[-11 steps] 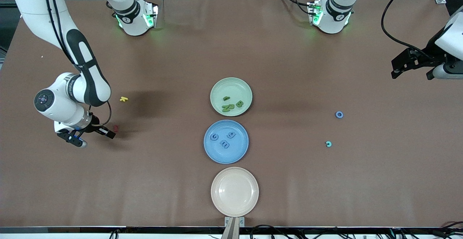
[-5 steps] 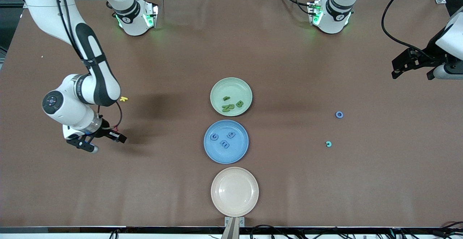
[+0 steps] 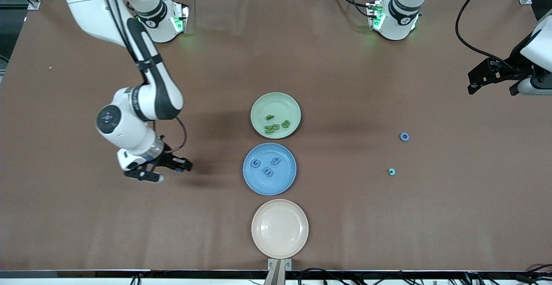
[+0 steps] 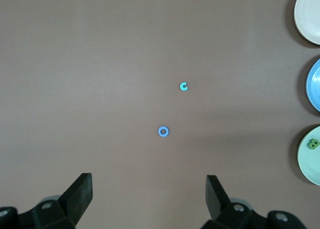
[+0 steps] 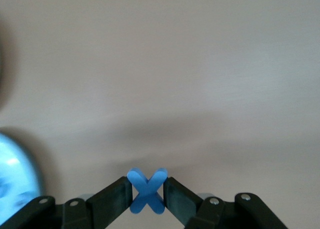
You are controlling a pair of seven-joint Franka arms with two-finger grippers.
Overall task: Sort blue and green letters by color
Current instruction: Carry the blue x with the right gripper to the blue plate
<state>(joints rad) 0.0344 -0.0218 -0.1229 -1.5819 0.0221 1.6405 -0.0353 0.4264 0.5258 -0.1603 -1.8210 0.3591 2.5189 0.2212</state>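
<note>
I count three round plastic plates in a row: pale green plate point(image 3: 275, 99) farthest, blue plate point(image 3: 269, 183) in the middle, cream plate point(image 3: 280, 228) nearest. Four olive-green letters point(image 3: 276, 124) lie in the green plate and three mid-blue letters point(image 3: 267, 166) in the blue one. My right gripper point(image 5: 148, 193) pinches a flat blue X letter point(image 5: 147, 189) above bare table beside the blue plate. My left gripper point(image 4: 149, 194) waits, jaws wide, over its end, near a blue ring point(image 3: 404, 136) and a teal C point(image 3: 391, 172).
</note>
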